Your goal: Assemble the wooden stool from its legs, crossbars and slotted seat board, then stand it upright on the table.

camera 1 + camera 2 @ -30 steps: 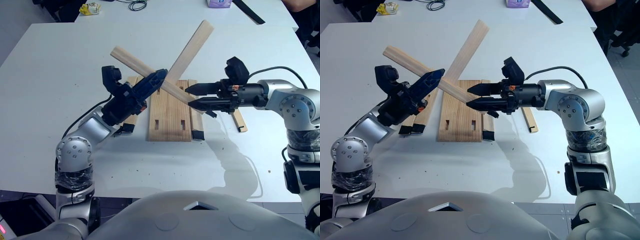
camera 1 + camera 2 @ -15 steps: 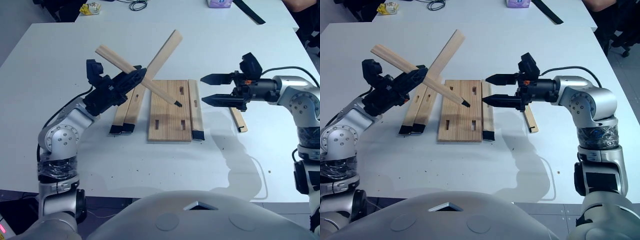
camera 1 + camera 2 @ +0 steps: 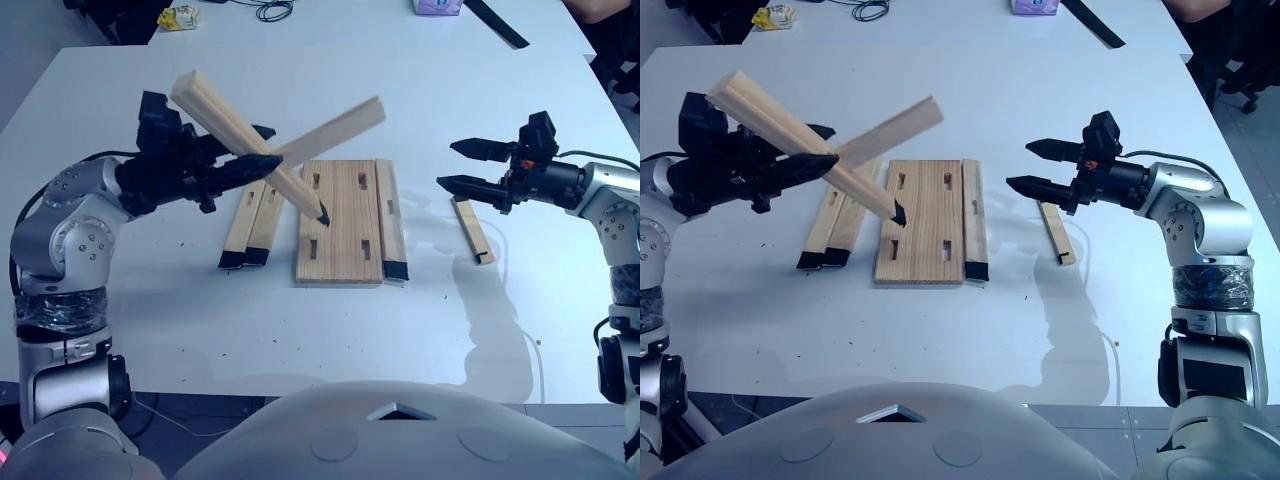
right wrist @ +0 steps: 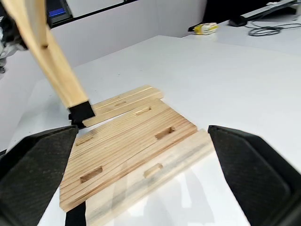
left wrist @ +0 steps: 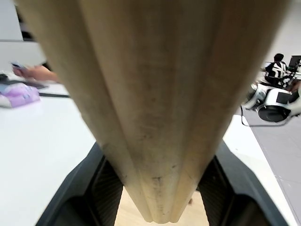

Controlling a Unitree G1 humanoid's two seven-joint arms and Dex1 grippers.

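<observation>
Left gripper [image 3: 268, 150]: arm raised left of the seat board [image 3: 340, 235], forearm level, fingers clamped on a leg with a crossbar joined to it. These are held aloft, their black-capped foot over the board.
Right gripper [image 3: 447, 164]: arm extended level, fingers spread, holding nothing, near the short crossbar [image 3: 470, 230] lying on the table [image 3: 300, 330].
Two loose legs [image 3: 248, 225] lie left of the board; a third leg [image 3: 390, 215] lies just beside its right edge.

**Inspector:** State of the left hand [image 3: 812, 152]?

**Assistant:** Closed on a leg with a crossbar joined to it, both held clear above the bench [image 3: 1040, 60]. Their black-capped end hangs over the seat board [image 3: 925, 240].

**Inspector:** And the right hand [image 3: 1020, 164]?

**Assistant:** Fingers apart, holding nothing, above the bench near the short crossbar [image 3: 1054, 236]. Two legs [image 3: 820, 228] lie just left of the board. A third leg [image 3: 975, 215] lies along its right edge.
</observation>
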